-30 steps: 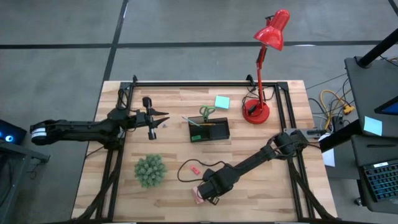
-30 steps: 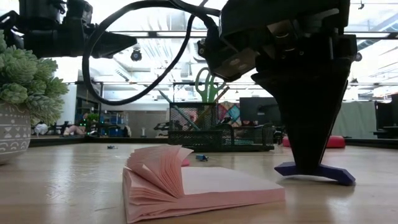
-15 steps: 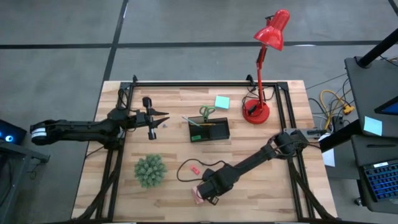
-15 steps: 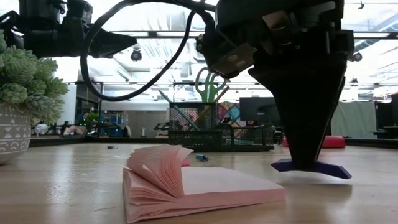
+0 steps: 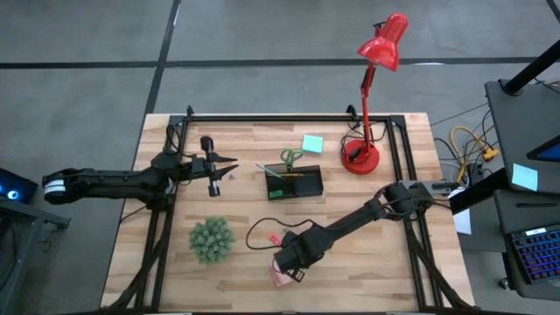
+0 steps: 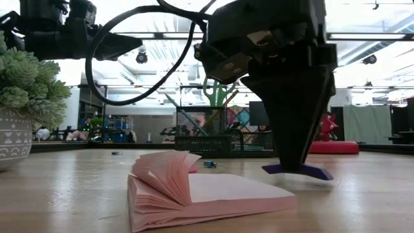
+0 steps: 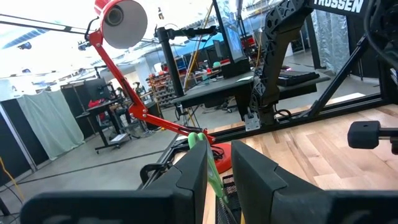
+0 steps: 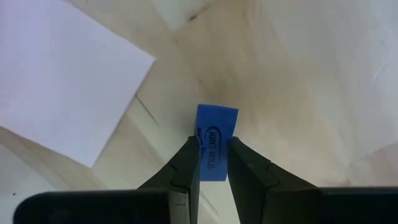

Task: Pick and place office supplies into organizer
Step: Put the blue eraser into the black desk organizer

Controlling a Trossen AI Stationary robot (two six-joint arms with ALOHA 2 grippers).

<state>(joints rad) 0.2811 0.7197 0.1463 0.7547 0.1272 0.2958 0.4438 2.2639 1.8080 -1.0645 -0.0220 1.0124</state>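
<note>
My right gripper (image 6: pixel 292 163) hangs over the near part of the table, shut on a small blue eraser (image 8: pixel 216 127), just beside the pink sticky-note pad (image 6: pixel 200 194). The pad lies flat with its top sheets fanned up. The black organizer (image 5: pixel 294 183) sits mid-table with green-handled scissors (image 5: pixel 291 158) standing in it. A teal pad (image 5: pixel 311 143) lies beyond it, and a pink eraser (image 5: pixel 273 238) lies on the wood. My left gripper (image 5: pixel 233 166) waits above the table's left part, open by a narrow gap. My right gripper pinches the blue eraser between its two fingers, which come from above pointing down. They hold it by its middle, and both ends jut out beyond the fingertips (image 8: pixel 189 163). The eraser (image 6: pixel 297 171) lies flat and is lifted just clear of the table.
A green spiky plant (image 5: pixel 211 240) in a patterned pot stands on the near left. The red lamp's base (image 5: pixel 360 158) is at the far right. A black cable (image 5: pixel 262 232) loops over the wood near the right arm. Bare wood (image 5: pixel 367 271) lies on the near right.
My right gripper has drifted toward the table's left and far side, still shut on the blue eraser. The eraser stays low over the wood, now closer to the pink pad.
</note>
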